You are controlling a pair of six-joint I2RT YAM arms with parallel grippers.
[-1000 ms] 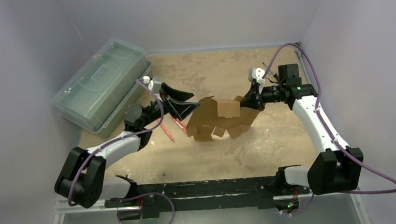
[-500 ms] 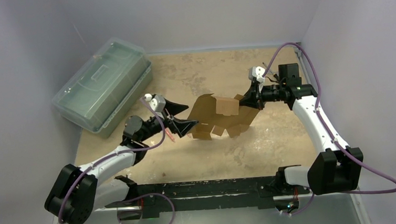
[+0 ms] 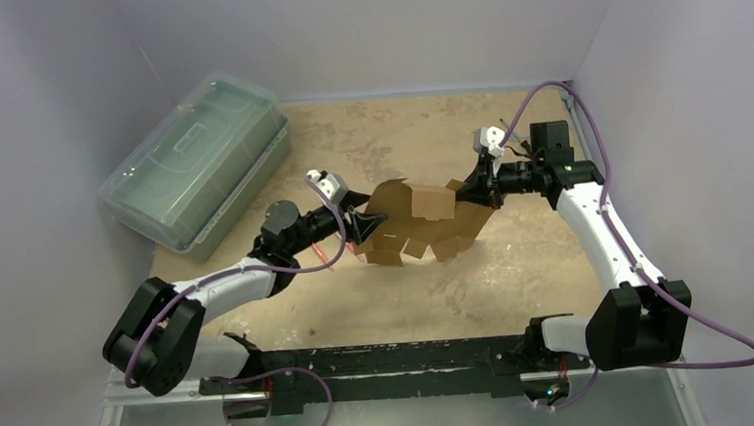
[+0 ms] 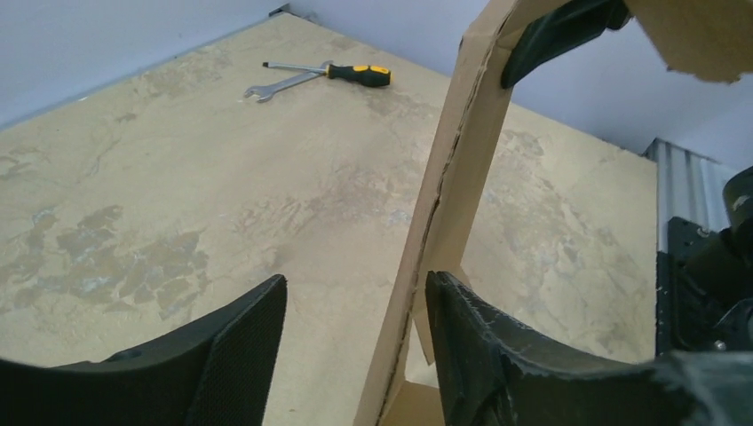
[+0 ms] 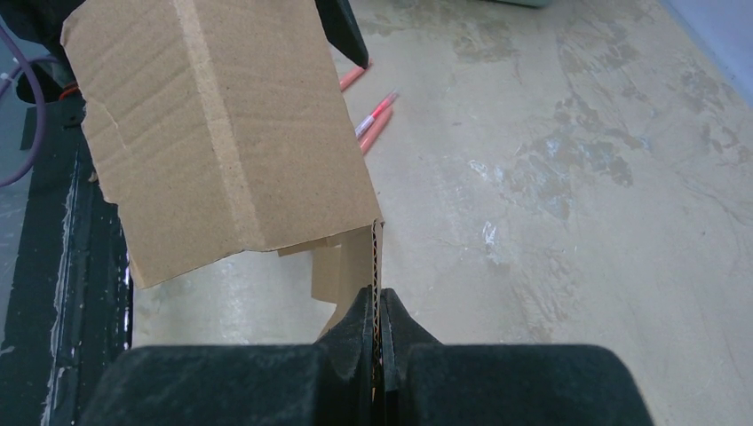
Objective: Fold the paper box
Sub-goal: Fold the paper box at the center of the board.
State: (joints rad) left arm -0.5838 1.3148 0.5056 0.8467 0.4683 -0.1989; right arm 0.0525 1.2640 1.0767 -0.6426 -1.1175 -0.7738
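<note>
1. Right gripper (image 5: 376, 306) is clamped on a panel edge of the paper box (image 3: 419, 220), holding it up over the middle of the tabletop (image 3: 518, 283).
2. Left gripper (image 4: 355, 288) has its jaws apart, straddling an upright cardboard panel that sits off-centre in the gap.
3. Step looks like the left taking hold of that panel so the right can let go: centre it, close on its edge.
4. Use the right side as a rigid anchor until the left has hold; yanking risks tearing the corrugated edge.
</note>
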